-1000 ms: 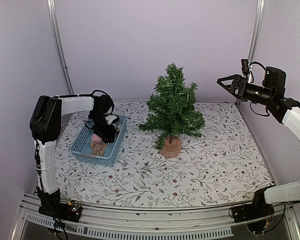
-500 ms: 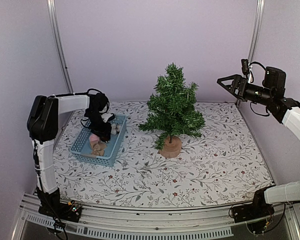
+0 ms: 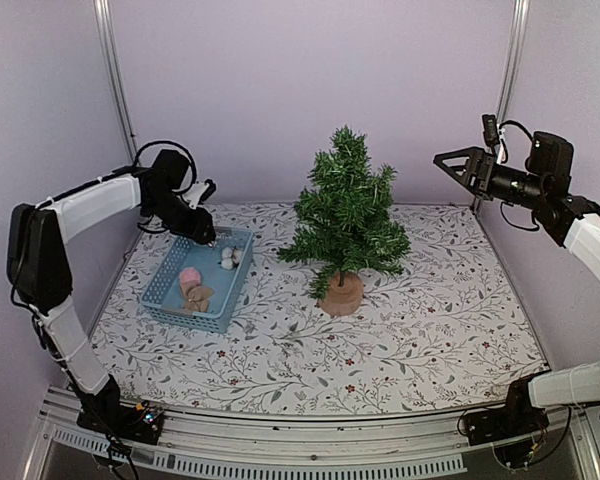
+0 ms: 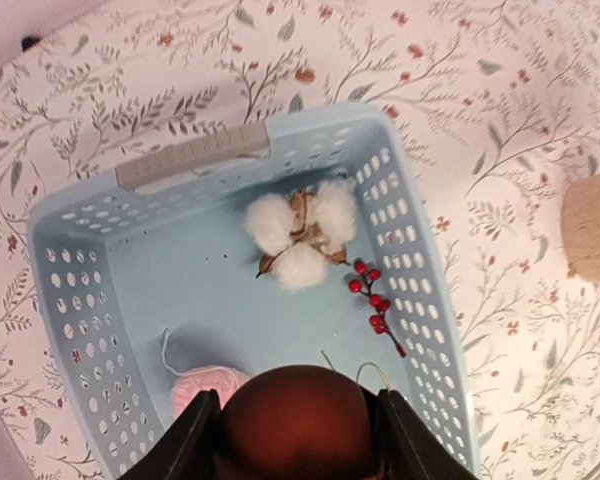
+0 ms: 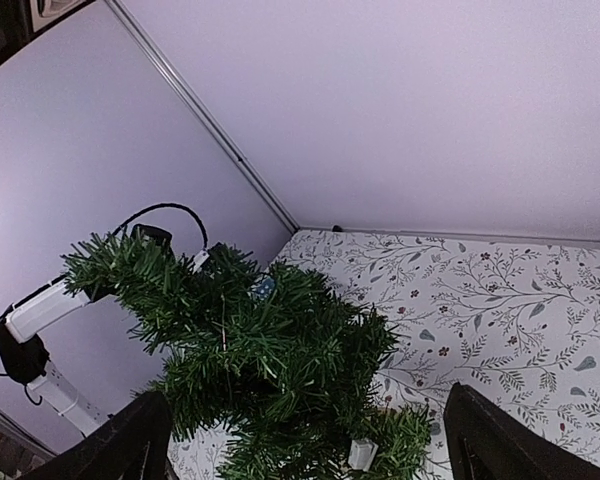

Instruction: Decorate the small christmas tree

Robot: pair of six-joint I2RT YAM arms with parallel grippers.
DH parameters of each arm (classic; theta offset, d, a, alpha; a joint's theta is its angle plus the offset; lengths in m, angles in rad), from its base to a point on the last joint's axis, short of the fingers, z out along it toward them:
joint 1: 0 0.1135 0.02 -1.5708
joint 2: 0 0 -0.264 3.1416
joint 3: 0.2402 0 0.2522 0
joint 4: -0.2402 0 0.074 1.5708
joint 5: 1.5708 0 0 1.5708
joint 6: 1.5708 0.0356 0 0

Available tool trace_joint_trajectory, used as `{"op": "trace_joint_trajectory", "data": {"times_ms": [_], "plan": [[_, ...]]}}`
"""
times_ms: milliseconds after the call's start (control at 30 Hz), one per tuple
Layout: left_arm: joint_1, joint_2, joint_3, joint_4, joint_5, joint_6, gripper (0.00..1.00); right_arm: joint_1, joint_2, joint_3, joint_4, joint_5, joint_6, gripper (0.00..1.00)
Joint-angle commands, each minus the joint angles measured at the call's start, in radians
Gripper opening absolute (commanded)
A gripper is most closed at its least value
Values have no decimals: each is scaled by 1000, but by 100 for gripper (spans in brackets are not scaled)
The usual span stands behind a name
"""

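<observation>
High rear overview plus wrist views

Left fingers point(image 4: 192, 445) pinching red ball point(image 4: 295, 425); right fingers point(image 5: 505, 440) spread wide, aloft

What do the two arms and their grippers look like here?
Both arms have white link covers with black joints: left arm, right arm. Loose black cables loop near each wrist. The left gripper and right gripper are black, two-fingered.

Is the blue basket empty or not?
Not empty: the basket holds a white cotton sprig, a red berry twig and something pink.
</observation>
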Motion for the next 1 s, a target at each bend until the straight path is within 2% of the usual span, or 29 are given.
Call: {"op": "trace_joint_trajectory", "data": {"times_ms": [0,200,433,733,967], "plan": [[-3,-156,-85,165,110,5,24,-2,9,10,64,-64,5,97],[-78,-360,-173,309,206,30,21,25,1,0,111,-114,-15,90],[-248,-452,-177,380,294,-40,20,122,-25,26,59,-114,-147,81],[-494,-416,-180,488,320,-174,18,294,-65,26,-19,-44,-274,66],[-595,-352,-159,537,335,-201,18,463,-53,23,-37,34,-356,52]]}}
